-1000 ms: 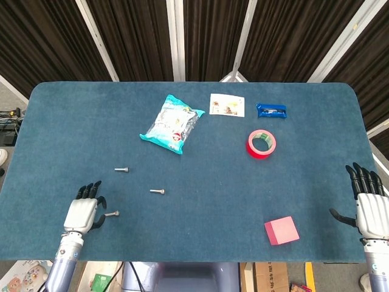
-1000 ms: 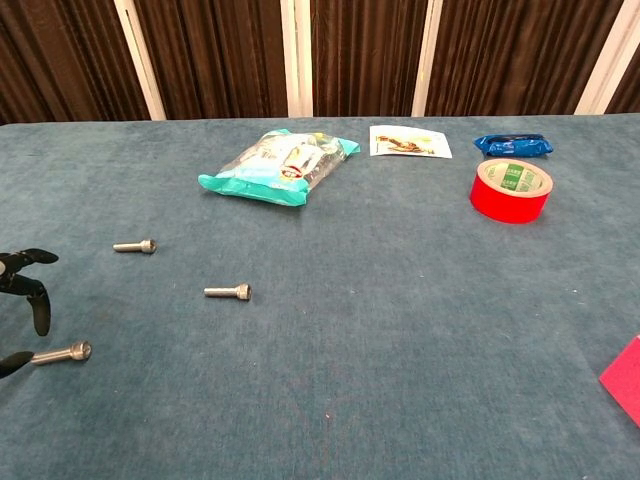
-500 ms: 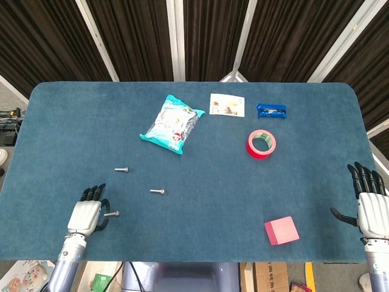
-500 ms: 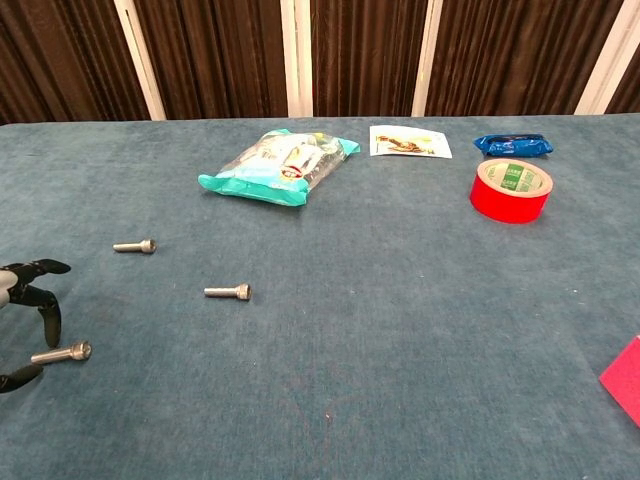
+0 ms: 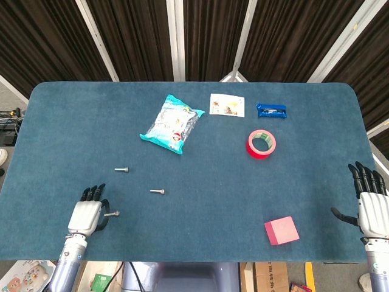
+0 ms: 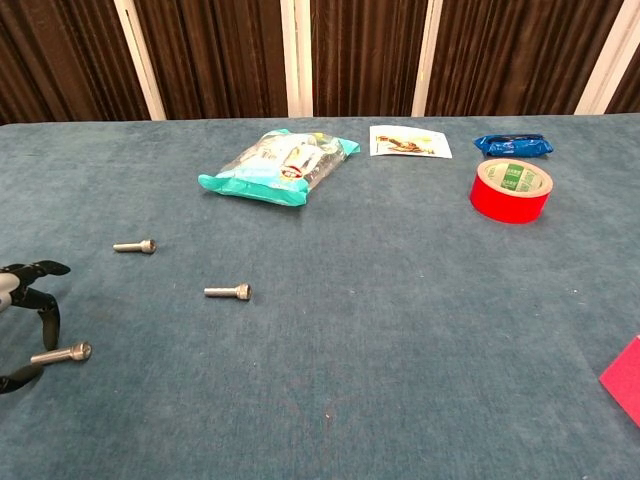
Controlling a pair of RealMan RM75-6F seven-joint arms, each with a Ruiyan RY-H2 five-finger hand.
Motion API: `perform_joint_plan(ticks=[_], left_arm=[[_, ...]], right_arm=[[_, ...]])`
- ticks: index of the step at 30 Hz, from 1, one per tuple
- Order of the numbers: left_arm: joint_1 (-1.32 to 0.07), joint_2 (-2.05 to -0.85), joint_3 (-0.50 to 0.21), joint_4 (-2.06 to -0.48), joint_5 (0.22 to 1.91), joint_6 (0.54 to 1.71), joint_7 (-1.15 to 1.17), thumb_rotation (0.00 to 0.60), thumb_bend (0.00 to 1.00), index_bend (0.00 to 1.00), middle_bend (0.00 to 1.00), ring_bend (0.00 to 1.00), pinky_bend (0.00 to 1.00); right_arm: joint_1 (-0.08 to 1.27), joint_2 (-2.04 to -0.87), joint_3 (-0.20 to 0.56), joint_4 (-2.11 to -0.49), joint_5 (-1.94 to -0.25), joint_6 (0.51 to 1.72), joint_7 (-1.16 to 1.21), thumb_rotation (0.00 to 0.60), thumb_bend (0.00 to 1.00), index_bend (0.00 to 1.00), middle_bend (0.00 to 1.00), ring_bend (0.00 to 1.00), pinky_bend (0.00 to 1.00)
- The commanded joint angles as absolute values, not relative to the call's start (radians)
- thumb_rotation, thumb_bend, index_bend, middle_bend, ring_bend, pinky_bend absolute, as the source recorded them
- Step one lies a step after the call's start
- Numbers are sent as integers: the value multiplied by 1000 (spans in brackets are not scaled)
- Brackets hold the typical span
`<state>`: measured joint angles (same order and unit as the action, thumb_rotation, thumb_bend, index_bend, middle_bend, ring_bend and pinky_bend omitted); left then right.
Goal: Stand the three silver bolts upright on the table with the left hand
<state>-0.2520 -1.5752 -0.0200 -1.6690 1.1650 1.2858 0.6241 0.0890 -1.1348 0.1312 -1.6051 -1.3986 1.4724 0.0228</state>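
Three silver bolts lie flat on the blue table. The far bolt (image 5: 121,170) (image 6: 134,246) and the middle bolt (image 5: 158,191) (image 6: 228,292) lie apart from both hands. The near bolt (image 5: 112,213) (image 6: 62,353) lies by the front left edge, head pointing right. My left hand (image 5: 86,213) (image 6: 24,305) is over its shaft end with fingers spread; a finger (image 6: 46,312) sits behind the shaft and the thumb (image 6: 18,378) in front, neither plainly touching it. My right hand (image 5: 371,205) hovers at the right table edge, fingers extended, holding nothing.
A teal snack bag (image 5: 172,123) (image 6: 278,165), a white card (image 5: 227,104), a blue packet (image 5: 271,110) and a red tape roll (image 5: 262,143) (image 6: 511,189) lie across the far half. A pink block (image 5: 281,230) sits front right.
My left hand has slid slightly toward the near edge and lowered, its fingers now straddling the near bolt's shaft. The bolts and the right hand have hardly moved.
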Motion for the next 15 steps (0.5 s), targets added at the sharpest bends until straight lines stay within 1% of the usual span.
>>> perform_joint_plan(ticks=[1,6,15], left_arm=[[-252,-1577,-20,-1666,1165,1288,622,600,499,515,21,0,0],[-252,-1577,-19,-1661,1159,1288,625,600,521,521,22,0,0],[-255,-1580,-19,-1658,1158,1290,620,600,521,523,22,0,0]], right_arm=[[89,-1134,132,-1606,-1398,1473,23,600,0,0,0,0,0],[89,-1135,132,-1607,-1396,1470,23,600,0,0,0,0,0],[90,-1138,135,-1608,-1388,1466,18,600,0,0,0,0,0]])
